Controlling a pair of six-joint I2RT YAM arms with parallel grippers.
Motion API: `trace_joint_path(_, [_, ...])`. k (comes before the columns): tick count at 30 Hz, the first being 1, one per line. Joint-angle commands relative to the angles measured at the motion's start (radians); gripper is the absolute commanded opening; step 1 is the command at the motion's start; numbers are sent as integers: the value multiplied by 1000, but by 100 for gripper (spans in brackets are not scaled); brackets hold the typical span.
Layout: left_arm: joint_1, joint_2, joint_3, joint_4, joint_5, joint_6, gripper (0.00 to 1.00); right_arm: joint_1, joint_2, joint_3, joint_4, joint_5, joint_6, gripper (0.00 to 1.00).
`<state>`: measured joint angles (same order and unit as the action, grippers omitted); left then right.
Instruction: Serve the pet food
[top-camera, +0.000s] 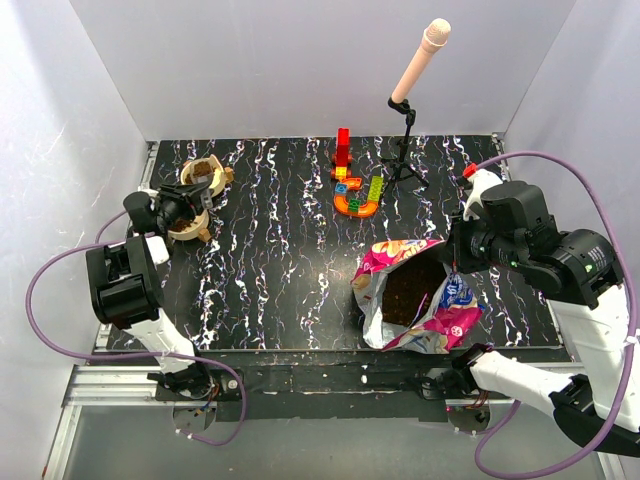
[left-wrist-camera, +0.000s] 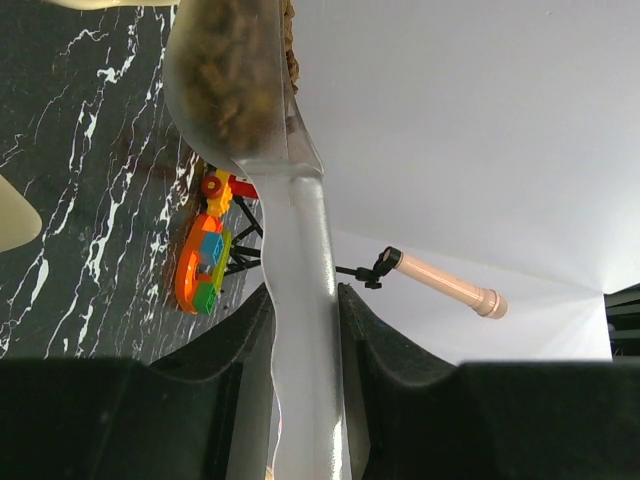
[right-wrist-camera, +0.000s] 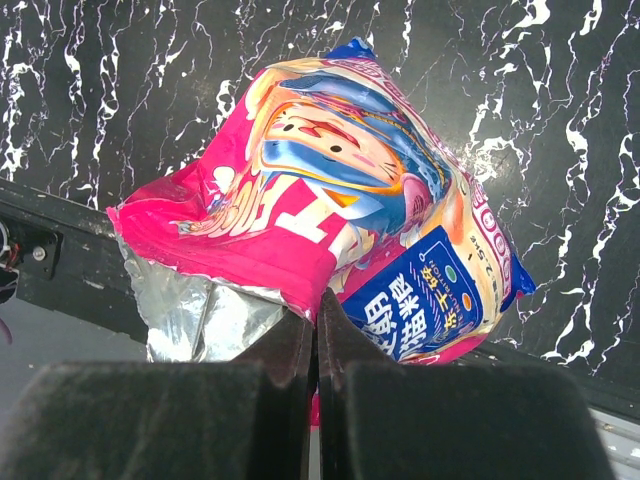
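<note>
The left claw (left-wrist-camera: 305, 300) is clamped on the handle of a clear plastic scoop (left-wrist-camera: 250, 110), its two black fingers (left-wrist-camera: 235, 350) pressed against either side of the stem. The scoop's bowl sticks out ahead of the claw and is loaded with dark brown kibble (left-wrist-camera: 225, 70). In the top view this claw sits among two tan bowls (top-camera: 203, 172) on the black marbled table (top-camera: 270, 260), one just beyond it with brown contents and one right beside it. Farther ahead of the claw lie bright toy blocks (left-wrist-camera: 203, 262), and beyond those a pink microphone (left-wrist-camera: 447, 286) on a small black stand.

The right claw (right-wrist-camera: 317, 315) is closed tight, pinching the folded edge of the pink, blue and white foil bag (right-wrist-camera: 345, 190); the silver lining shows just to the left of the fingers. From above, the bag lies directly beside and below this claw, its mouth spread open, with more kibble visible inside
</note>
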<state>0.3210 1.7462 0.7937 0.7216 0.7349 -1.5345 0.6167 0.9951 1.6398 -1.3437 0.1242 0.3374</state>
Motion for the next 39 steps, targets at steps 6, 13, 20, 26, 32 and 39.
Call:
trace_joint_path(6, [6, 18, 38, -53, -43, -44, 0, 0, -42, 35, 156, 12, -17, 1])
trace_joint_path(13, [6, 65, 81, -96, -61, -81, 0, -2, -44, 31, 156, 18, -15, 1])
trace_joint_path(20, [7, 59, 130, -261, -75, -65, 0, 0, -47, 32, 164, 25, -14, 1])
trace_joint_path(26, [6, 64, 180, -408, -72, -68, 0, 0, -38, 46, 156, 23, -15, 1])
trace_joint_path(32, [7, 78, 255, -574, -65, -44, 0, -2, -49, 37, 161, 28, -5, 1])
trace_joint_path(39, [7, 101, 358, -783, -63, -19, 0, 0, -56, 29, 169, 31, 0, 1])
